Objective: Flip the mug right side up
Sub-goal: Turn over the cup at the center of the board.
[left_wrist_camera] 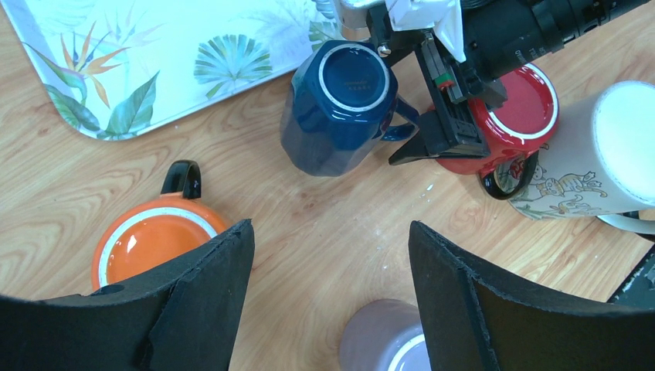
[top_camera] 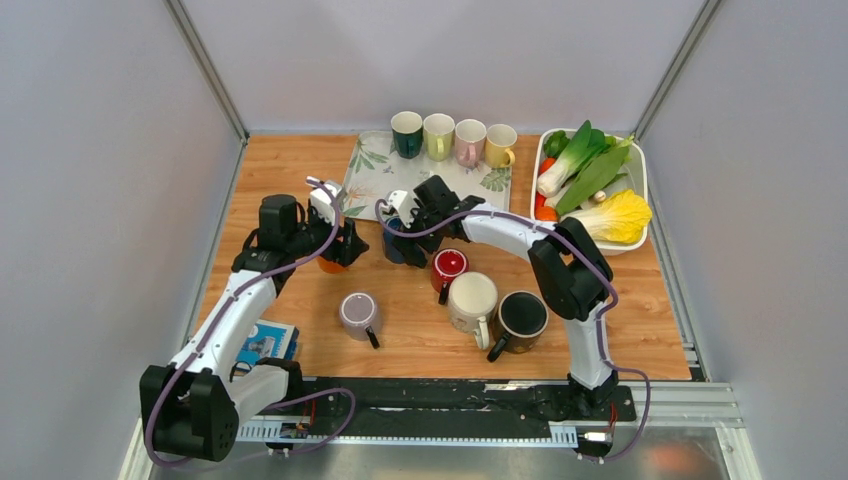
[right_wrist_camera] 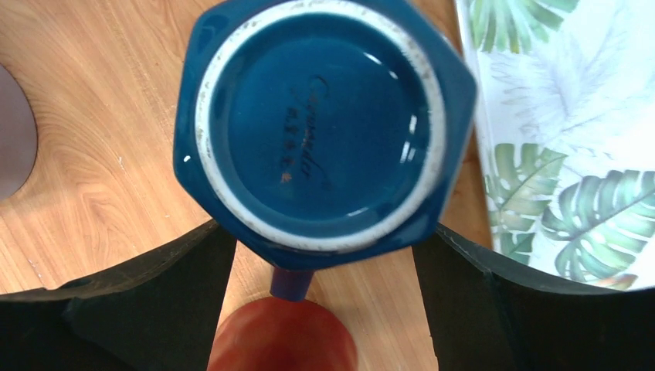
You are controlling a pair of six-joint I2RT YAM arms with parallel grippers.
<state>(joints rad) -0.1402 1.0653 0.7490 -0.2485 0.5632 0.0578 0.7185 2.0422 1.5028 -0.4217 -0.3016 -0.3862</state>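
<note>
Mug (right_wrist_camera: 320, 131), dark blue, stands upside down on the desk (left_wrist_camera: 77, 178), base up. It sits just off the front edge of the tray (left_wrist_camera: 116, 62), with a red mug (left_wrist_camera: 525, 108) beside its handle. Right hand (right_wrist_camera: 320, 241) is over it, fingers spread wide on either side; whether they press its walls cannot be told. Left hand (left_wrist_camera: 328, 239) hangs wide open and empty near an orange mug (left_wrist_camera: 147, 239). Nothing is turned yet: the grasp, lift and flip all appear to remain.
</note>
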